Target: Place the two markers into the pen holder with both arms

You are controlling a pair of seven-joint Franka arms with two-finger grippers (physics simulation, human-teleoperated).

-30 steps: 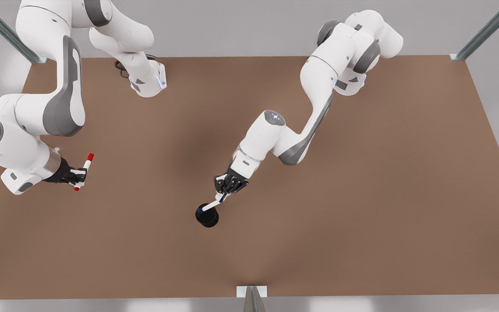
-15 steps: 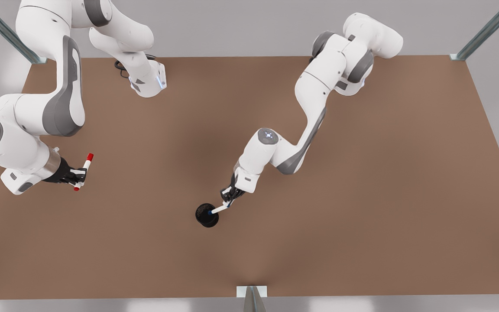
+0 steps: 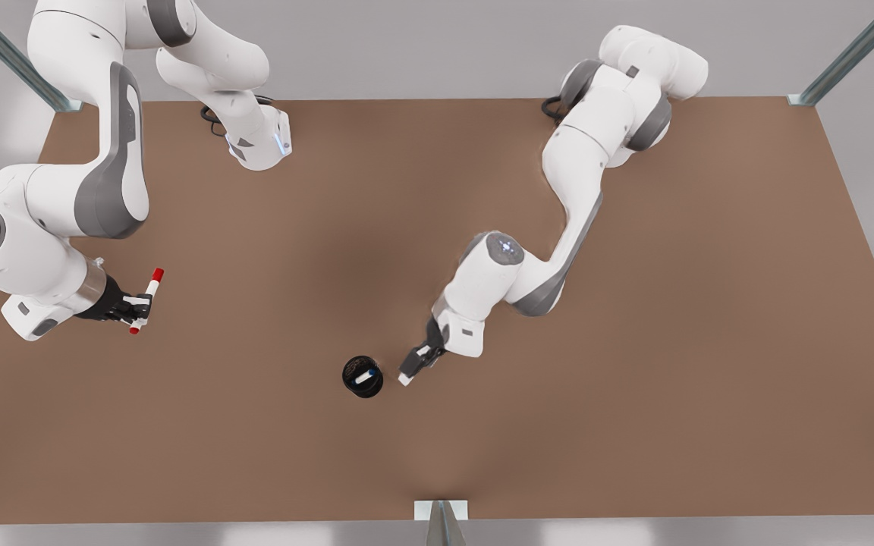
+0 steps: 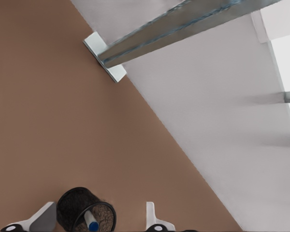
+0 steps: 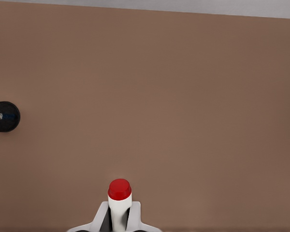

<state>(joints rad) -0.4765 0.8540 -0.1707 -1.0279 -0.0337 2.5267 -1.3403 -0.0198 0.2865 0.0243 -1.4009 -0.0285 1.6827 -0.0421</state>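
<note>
The black pen holder (image 3: 348, 373) stands on the brown table near the middle front, with the blue-capped marker (image 3: 366, 375) inside it. My left gripper (image 3: 415, 367) hangs open just to the front view's right of the holder, holding nothing. In the left wrist view its fingers (image 4: 44, 216) flank the holder (image 4: 71, 205) and the marker (image 4: 91, 223). At the front view's left, my right gripper (image 3: 137, 307) is shut on the red-capped marker (image 3: 152, 288). The right wrist view shows that red marker (image 5: 120, 192) upright between the fingers, and the holder (image 5: 8, 117) far off.
The brown table (image 3: 634, 341) spreads wide around the holder. Metal frame posts rise at its corners (image 3: 824, 83), and a bracket (image 3: 441, 512) sits at the front edge. A grey floor (image 4: 222, 121) lies beyond the table edge.
My left gripper let go of the blue marker, which dropped into the holder, then opened and drew back toward the front view's right. The right arm stayed still with the red marker.
</note>
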